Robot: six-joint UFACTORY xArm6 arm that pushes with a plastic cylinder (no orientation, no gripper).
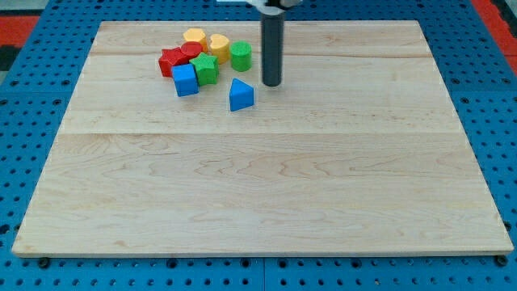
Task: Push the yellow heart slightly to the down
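Observation:
A yellow heart (219,44) sits near the view's top left in a tight cluster of blocks. Beside it on the left is a yellow hexagon-like block (194,36). A green cylinder (241,56) is just right of the heart, and a green block (206,69) is below it. Red blocks (178,58) and a blue cube (185,80) fill the cluster's left side. A blue triangle (241,94) lies apart, below and right of the cluster. My tip (271,83) rests on the board right of the green cylinder and up-right of the blue triangle, touching no block.
The wooden board (258,186) lies on a blue pegboard surface (24,32). The board's edges run near all four sides of the view.

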